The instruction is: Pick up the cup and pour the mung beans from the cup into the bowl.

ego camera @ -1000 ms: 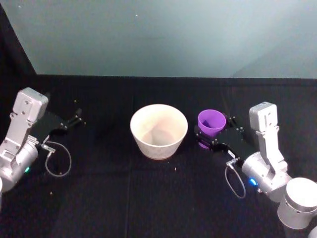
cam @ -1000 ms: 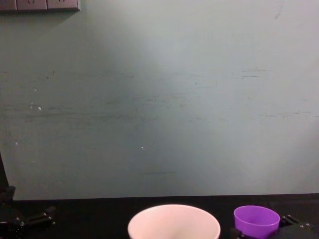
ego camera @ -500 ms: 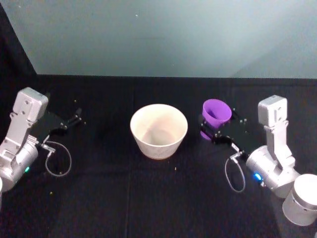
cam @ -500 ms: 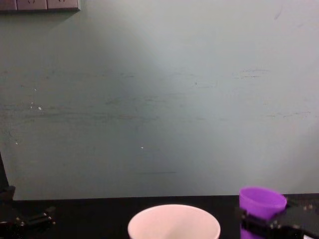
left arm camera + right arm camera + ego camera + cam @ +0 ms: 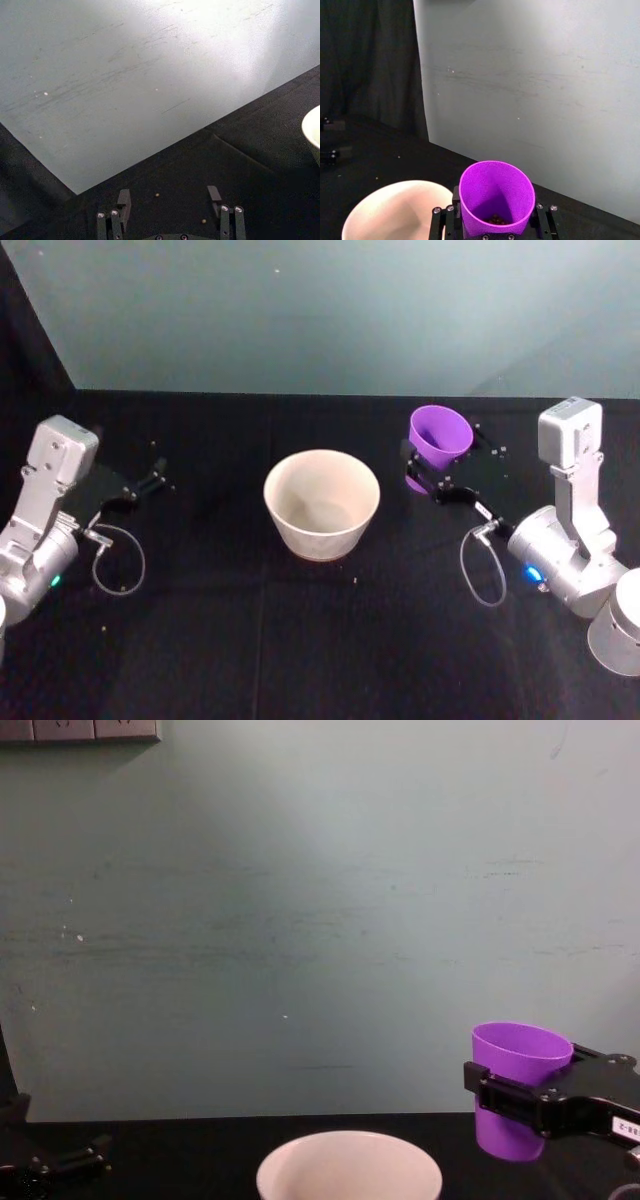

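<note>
Lifting step: cup up, pour not yet begun.

The right hand [image 5: 512,1106] is pinching the small, smooth, bright purple plastic cup [image 5: 522,1055], holding it upright above the black desk [image 5: 300,640], just right of the wide white round bowl [image 5: 321,530]. Tiny brownish mung beans [image 5: 496,219] are sitting in the cup's bottom. The next move is likely calling for a shift over the bowl's rim, then a tilt. The left hand [image 5: 152,478], spread, is idling well left of the bowl.

The right gripper [image 5: 430,470] grips the cup [image 5: 441,433] in its jaws just right of the bowl [image 5: 320,527], while the left gripper [image 5: 152,478] rests far left on the surface [image 5: 300,640].
</note>
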You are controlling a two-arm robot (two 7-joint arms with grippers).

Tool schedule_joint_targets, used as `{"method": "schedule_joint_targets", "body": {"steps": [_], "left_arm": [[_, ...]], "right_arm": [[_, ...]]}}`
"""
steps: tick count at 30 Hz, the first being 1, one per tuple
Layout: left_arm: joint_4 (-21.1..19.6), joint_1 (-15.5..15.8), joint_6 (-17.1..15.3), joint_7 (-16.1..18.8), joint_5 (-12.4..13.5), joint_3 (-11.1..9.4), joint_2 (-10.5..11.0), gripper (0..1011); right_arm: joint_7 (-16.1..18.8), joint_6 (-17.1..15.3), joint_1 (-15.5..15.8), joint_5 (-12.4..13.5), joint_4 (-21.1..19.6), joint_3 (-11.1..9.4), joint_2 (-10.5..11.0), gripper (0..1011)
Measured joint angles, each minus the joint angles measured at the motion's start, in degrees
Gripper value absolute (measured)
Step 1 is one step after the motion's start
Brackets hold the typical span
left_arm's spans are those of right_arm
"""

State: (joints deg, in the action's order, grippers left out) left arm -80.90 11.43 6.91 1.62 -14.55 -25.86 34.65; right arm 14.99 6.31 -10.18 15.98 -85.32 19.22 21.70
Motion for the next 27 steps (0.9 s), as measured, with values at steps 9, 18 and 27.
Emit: {"method": "schedule_joint_targets", "body": {"steps": [9,18,27], "left_arm": [[0.0,0.0,0.0,0.0,0.0,0.0,0.0,1000],[0.0,0.0,0.0,0.0,0.0,0.0,0.0,1000],[0.0,0.0,0.0,0.0,0.0,0.0,0.0,1000]], "right_arm": [[0.7,-0.8,0.0,-0.2,0.2,-0.3,-0.5,734],[0.7,-0.8,0.0,-0.2,0.0,-0.3,-0.4,734],[0.6,-0.8,0.0,-0.3,-0.1,-0.2,-0.3,735]]}}
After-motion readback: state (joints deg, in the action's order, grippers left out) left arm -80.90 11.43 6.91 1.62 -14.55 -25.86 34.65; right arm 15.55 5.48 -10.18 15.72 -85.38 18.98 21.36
